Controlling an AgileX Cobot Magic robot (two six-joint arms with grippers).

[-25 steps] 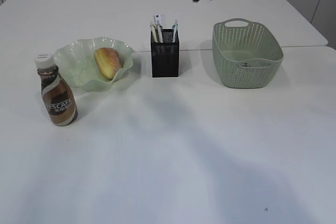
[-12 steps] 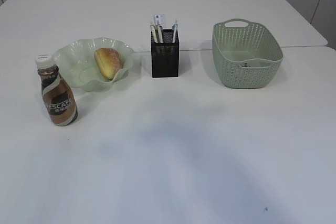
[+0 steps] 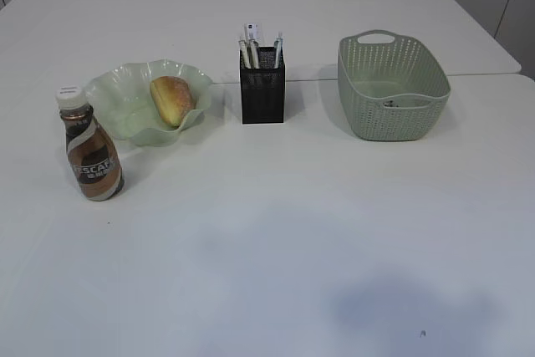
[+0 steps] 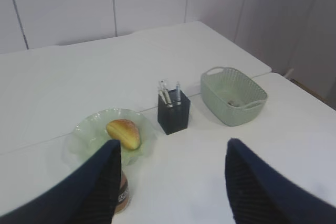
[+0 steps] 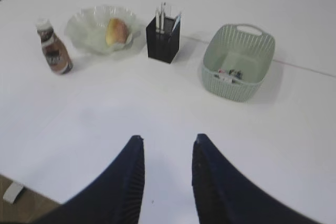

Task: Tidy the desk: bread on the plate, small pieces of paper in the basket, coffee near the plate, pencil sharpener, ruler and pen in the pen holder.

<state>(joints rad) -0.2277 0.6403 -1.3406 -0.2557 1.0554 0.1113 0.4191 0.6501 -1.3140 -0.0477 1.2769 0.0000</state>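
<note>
A: Start nearest. What sits in front of the pen holder (image 3: 262, 89)?

B: Bare white bench (image 3: 276, 265), with a soft shadow low on the right. Nothing rests there.

A: And the arms?

B: Neither shows in the exterior view. In the left wrist view the left fingers (image 4: 107, 174) stand wide apart and hold nothing, high above the bench. In the right wrist view the right fingers (image 5: 134, 174) are parted more narrowly, also empty, well clear of everything.

A: Next out?

B: The coffee (image 3: 90, 147) stands upright, nearer than the holder and far to its left, white cap on, just in front of the plate's near-left rim.

A: The plate (image 3: 117, 89) itself?

B: Left of the holder, about level with it and close beside it. The bread (image 3: 171, 99) lies inside, toward the side facing the holder.

A: The holder?

B: Upright at mid-bench. Several pens (image 3: 249, 49) and slim items poke out of its top; I cannot tell the ruler or sharpener among them.

A: And to its right?

B: The basket (image 3: 391, 114), a gap away, about level with it. The right wrist view shows small scraps (image 5: 229, 74) on its floor.

A: Beyond?

B: A seam just behind the holder, then more bench up to the wall panels.
</note>
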